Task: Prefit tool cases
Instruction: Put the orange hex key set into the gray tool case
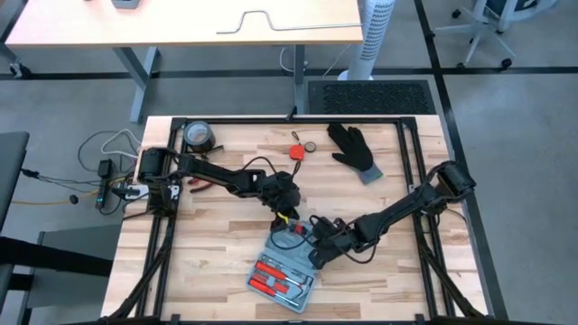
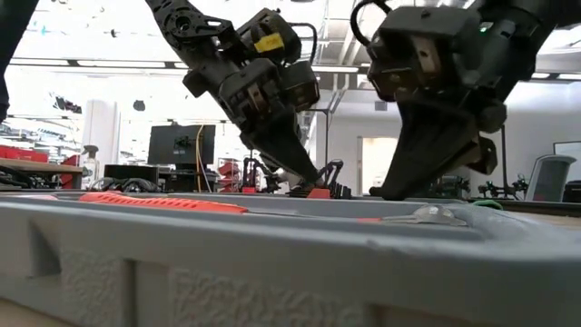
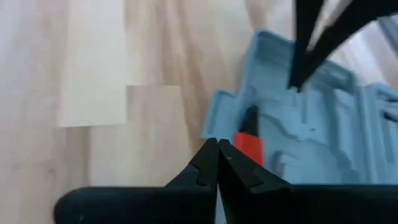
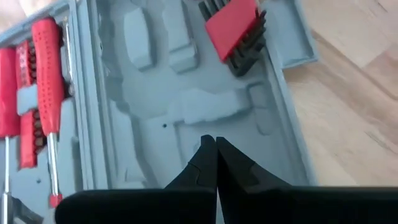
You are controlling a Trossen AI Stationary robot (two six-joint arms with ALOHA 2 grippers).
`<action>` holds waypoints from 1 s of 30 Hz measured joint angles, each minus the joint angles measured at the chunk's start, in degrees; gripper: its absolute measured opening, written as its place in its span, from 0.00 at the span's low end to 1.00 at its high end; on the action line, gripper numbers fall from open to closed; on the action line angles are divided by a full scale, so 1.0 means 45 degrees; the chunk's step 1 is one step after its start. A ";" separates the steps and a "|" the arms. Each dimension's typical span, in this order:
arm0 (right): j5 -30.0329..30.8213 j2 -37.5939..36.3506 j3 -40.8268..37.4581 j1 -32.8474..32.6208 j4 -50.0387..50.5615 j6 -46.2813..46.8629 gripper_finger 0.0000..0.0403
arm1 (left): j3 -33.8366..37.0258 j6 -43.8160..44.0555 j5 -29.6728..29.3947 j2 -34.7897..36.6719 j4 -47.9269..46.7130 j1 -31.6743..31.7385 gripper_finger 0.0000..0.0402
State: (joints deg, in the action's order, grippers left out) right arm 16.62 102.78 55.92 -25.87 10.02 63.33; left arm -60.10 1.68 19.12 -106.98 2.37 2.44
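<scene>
Roughly mid-task, by my read. Tool case (image 1: 287, 264) lies open and flat on the desk (image 1: 208, 253), near its front edge, between the two arms' reach.

Done so far: one half holds red-handled tools (image 4: 37, 93) seated in their recesses, and a red hex-key holder (image 4: 231, 28) sits at the far end of the other half.

Left: several moulded recesses (image 4: 186, 106) in that second half are bare. A small red item (image 1: 295, 151) and pliers (image 1: 200, 186) lie loose on the desk, well apart from the case; they may belong in it, can't confirm. Black glove (image 1: 354, 150) and tape roll (image 1: 198, 136) at the back aren't part of it.

Left gripper (image 3: 217, 163) hangs over the case's edge, jaws closed tip to tip, holding nothing. Right gripper (image 4: 215, 159) sits over the empty recesses, jaws likewise pressed together, empty. In the low view both point down at the case; contact unclear.

Next likely step: turn the case straighter. Neither arm carries a tool now.
</scene>
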 joint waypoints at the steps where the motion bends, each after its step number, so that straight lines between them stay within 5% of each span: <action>1: 0.0002 0.0001 0.0000 0.0010 -0.0052 0.0060 0.01 | -0.0009 -0.0056 -0.0146 0.0009 0.0000 0.0000 0.00; 30: -0.1087 0.0540 0.0019 0.1354 -0.0108 -0.0973 0.00 | -0.0971 0.0237 0.0733 -0.0967 -0.1396 -0.0739 0.00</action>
State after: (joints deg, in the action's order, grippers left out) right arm 11.73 105.21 56.01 -19.78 9.54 58.95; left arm -64.47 2.74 22.42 -111.33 -3.91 -0.89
